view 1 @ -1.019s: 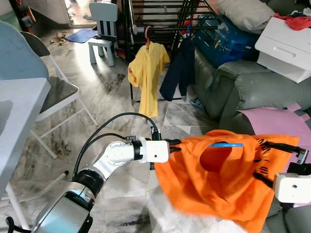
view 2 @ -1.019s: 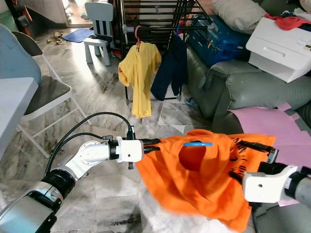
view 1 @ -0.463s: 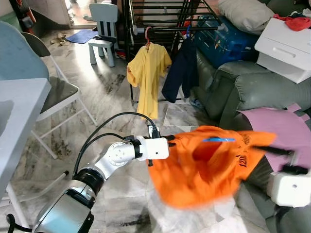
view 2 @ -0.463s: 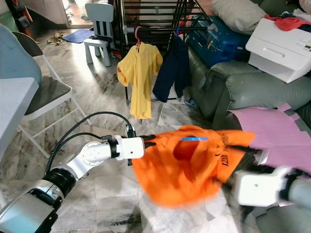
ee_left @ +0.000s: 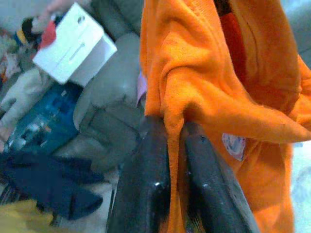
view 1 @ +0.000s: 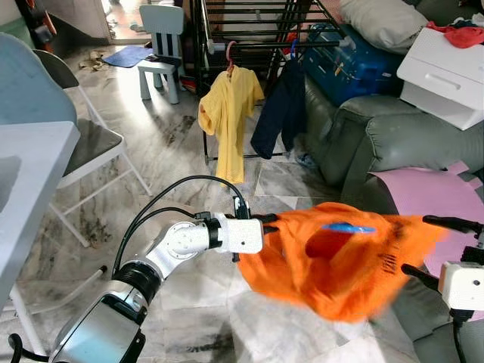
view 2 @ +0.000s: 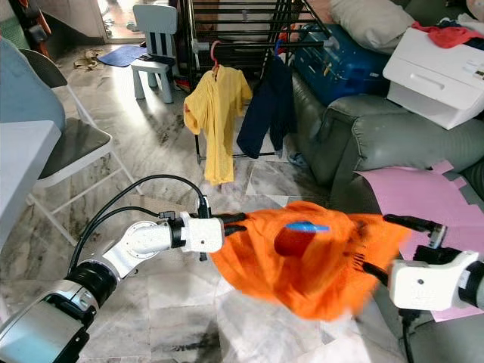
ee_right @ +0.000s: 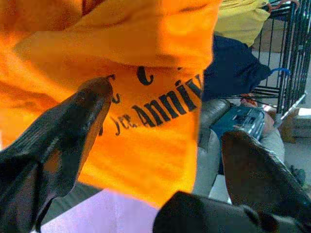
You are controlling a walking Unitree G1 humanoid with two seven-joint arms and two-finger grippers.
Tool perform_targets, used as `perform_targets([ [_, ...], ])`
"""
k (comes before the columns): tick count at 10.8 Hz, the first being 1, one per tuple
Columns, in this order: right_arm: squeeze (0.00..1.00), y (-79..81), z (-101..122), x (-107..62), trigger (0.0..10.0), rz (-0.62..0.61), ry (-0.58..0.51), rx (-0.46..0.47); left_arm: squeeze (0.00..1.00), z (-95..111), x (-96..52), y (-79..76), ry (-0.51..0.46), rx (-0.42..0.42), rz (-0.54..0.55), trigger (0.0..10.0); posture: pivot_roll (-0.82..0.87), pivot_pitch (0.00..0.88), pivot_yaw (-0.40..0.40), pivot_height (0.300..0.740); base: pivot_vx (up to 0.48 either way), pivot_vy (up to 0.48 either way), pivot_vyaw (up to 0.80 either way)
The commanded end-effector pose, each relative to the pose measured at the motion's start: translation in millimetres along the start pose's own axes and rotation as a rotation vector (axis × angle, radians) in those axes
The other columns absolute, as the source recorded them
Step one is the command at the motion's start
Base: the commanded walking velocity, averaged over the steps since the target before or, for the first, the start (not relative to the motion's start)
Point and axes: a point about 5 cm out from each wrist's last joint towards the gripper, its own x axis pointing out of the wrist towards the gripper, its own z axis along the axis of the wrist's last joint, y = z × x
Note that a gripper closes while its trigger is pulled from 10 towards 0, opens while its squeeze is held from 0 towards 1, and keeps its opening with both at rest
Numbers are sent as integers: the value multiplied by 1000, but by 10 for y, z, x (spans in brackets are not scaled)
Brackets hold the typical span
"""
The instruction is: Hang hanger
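An orange shirt (view 1: 333, 261) with a blue hanger (view 1: 346, 227) in its neck hangs above the floor, its right side blurred. My left gripper (view 1: 271, 221) is shut on the shirt's left edge, and the left wrist view shows the fabric pinched between its fingers (ee_left: 155, 160). At the shirt's right stands my right gripper (view 1: 439, 248), open, with its fingers (ee_right: 68, 141) wide apart and the printed cloth just beyond them. The black drying rack (view 1: 249, 45) stands farther back, with a yellow shirt (view 1: 227, 113) and a navy garment (view 1: 278, 106) hung on it.
A grey-green sofa (view 1: 378, 136) runs along the right, bearing a pink sheet (view 1: 431, 189), a white box (view 1: 442, 64) and a blue suitcase (view 1: 352, 60). On the left are a white table (view 1: 23, 174), a folding chair (view 1: 83, 144) and a small blue chair (view 1: 160, 45).
My right gripper has come off the shirt's right side, its fingers now bare. The shirt swung left, then back, and sags on the right. The left gripper keeps its hold.
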Motion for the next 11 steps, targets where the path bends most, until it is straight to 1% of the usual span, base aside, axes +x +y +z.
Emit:
perform_targets([
  [1, 0, 2, -15, 24, 10000, 20, -3, -17, 0, 97, 6, 67, -72, 29, 23, 0, -52, 0, -30, 740, 0, 0, 0],
  [3, 0, -32, -6, 100, 10000, 24, -27, -20, 0, 132, 16, 43, -104, 31, -1, 0, -52, 0, -29, 740, 0, 0, 0],
  [4, 0, 4, -23, 143, 1569, 39, -51, 45, 0, 158, 29, 38, -125, 32, -2, 0, -51, 0, -29, 740, 0, 0, 0],
  [5, 0, 75, -49, 174, 0, 75, -63, 99, 0, 179, 39, 39, -143, 31, 2, 0, -49, 0, -30, 740, 0, 0, 0],
  [6, 0, 239, -59, 202, 0, 178, -82, 205, 0, 189, 38, 33, -154, 29, -1, 0, -47, 0, -31, 740, 0, 0, 0],
  [7, 0, 306, -48, 194, 0, 233, -94, 259, 0, 192, 33, 23, -159, 30, -3, 0, -47, 0, -31, 740, 0, 0, 0],
  [8, 0, 318, -52, 180, 0, 260, -95, 272, 0, 199, 32, 17, -168, 30, -8, 0, -47, 0, -31, 740, 0, 0, 0],
  [10, 0, 243, 21, 145, 0, 279, -131, 302, 0, 196, 34, 1, -169, 30, -17, 0, -48, 0, -31, 740, 0, 0, 0],
  [11, 0, 237, 54, 138, 0, 293, -142, 307, 0, 196, 39, -2, -169, 29, -21, 0, -53, 0, -31, 740, 0, 0, 0],
])
